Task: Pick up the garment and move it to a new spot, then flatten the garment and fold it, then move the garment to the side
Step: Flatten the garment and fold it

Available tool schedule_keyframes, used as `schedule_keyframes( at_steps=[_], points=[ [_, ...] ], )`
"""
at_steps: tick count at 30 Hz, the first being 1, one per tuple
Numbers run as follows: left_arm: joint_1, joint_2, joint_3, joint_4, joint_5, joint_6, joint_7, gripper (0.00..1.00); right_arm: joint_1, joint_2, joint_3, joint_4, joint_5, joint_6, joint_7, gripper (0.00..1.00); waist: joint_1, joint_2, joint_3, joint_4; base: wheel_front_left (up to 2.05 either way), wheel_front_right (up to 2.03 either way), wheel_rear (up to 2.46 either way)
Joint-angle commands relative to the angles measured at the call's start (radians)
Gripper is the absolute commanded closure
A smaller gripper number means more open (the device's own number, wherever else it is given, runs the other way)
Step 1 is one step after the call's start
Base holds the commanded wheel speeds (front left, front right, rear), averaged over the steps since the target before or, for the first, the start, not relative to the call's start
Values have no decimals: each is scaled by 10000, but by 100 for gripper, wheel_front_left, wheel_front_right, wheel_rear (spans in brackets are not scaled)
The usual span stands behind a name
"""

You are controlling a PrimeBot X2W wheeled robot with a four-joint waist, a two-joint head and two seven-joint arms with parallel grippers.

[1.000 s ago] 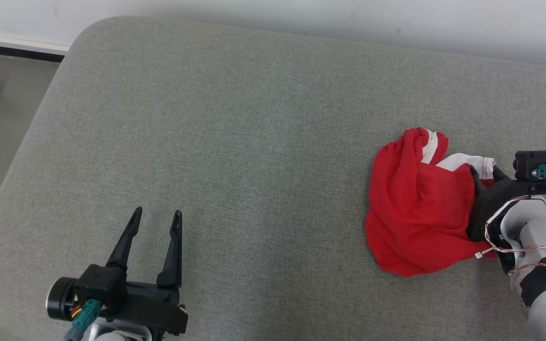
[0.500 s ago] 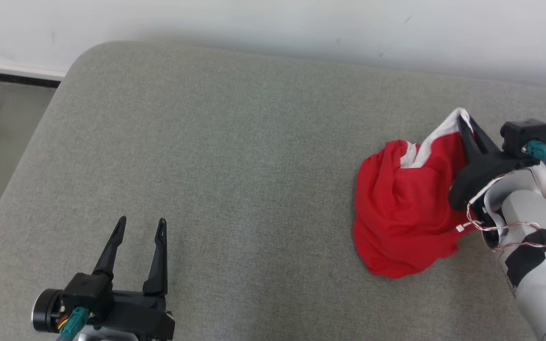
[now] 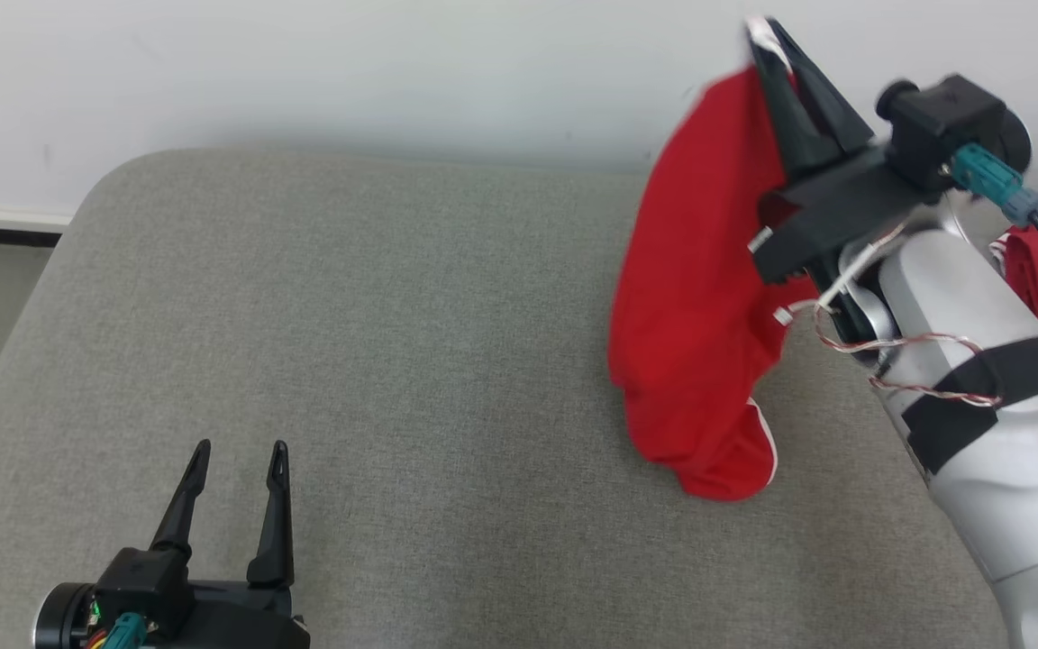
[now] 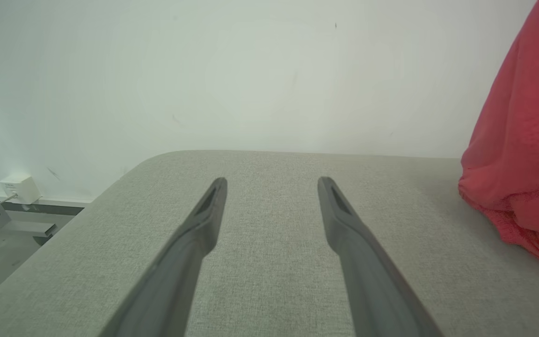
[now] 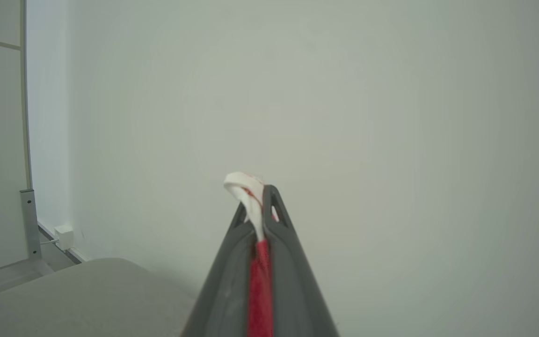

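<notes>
Our right claw (image 3: 776, 41) pinches the red garment (image 3: 690, 297) by its white edge, hem maybe brushing the grey pad (image 3: 375, 324); our left claw (image 3: 238, 449) stands spread over open pad.

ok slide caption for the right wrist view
Right gripper shut on the red garment, its white trim poking out above.

Lit brightly and evenly by diffuse light; soft, faint shadow on the wall (image 3: 393, 81) along the far edge of the grey cushion (image 3: 393, 361); crisp on the cushion's weave in the head view; slightly smeared at the red garment's (image 3: 690, 297) top, high above the cushion; paler and hazier in both wrist views.
</notes>
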Motion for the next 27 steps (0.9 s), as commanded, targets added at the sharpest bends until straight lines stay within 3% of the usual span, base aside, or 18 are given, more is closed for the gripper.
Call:
schedule_keyframes(
  at_steps=[1,8,16,24,27],
  points=[
    [138,-14,29,-44,93,26,-30,0,-123,66,69,-122,25,-31,-42,100,1,0,-127,-117,0,0,0],
    [207,-71,77,-121,164,23,-30,0,-294,463,569,-1741,166,-31,-41,100,1,0,-219,-180,0,0,0],
    [515,-157,147,-172,225,100,-30,0,2279,193,733,-3419,290,-31,-43,100,1,0,-442,-352,0,0,0],
    [856,-218,159,-102,213,109,-30,0,6336,-183,-837,-4852,-63,-31,-42,100,1,0,-845,-761,0,0,0],
    [911,-226,134,-97,218,99,-30,0,7823,-23,-1821,-5248,-66,-30,-42,100,1,0,-946,-862,0,0,0]
  ],
)
